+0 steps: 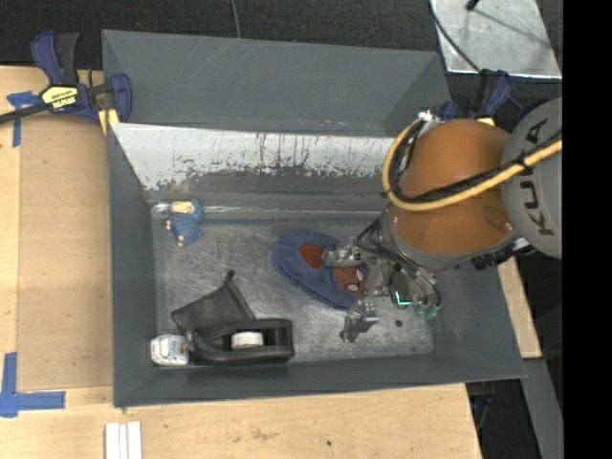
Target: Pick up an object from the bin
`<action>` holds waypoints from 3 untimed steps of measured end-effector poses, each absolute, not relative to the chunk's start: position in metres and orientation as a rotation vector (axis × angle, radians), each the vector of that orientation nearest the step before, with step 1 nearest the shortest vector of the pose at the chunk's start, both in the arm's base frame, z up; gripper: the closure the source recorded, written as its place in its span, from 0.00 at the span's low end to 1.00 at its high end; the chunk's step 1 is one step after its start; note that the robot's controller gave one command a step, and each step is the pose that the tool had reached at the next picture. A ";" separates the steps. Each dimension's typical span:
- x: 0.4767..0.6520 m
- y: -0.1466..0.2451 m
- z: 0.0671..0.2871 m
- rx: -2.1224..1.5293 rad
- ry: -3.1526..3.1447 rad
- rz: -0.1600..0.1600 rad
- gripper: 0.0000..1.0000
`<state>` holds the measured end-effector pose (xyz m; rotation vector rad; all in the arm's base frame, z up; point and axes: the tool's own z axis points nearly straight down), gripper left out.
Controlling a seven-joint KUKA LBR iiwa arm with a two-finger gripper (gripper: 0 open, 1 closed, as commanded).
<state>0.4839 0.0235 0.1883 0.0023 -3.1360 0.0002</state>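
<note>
A soft blue thing (295,264) with a red-orange patch lies in the middle of the bin floor. My gripper (348,293) is down at its right end. One finger stands at the far side of that end and the other at the near side. The fingers are spread wide, so the gripper is open, with the blue thing's red-patched end in the gap between them. I cannot tell whether either finger touches it.
A black tape dispenser (234,333) with a white roll lies at the front left, a small silver-white thing (169,351) at its left end. A small blue figure (185,220) sits at the back left. The arm's orange cover hangs over the bin's right side.
</note>
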 end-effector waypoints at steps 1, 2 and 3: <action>0.534 0.026 0.075 -0.429 -3.121 -0.004 0.00; 0.542 0.023 0.081 -0.439 -3.154 -0.005 1.00; 0.529 0.012 0.244 -0.170 -3.148 0.000 1.00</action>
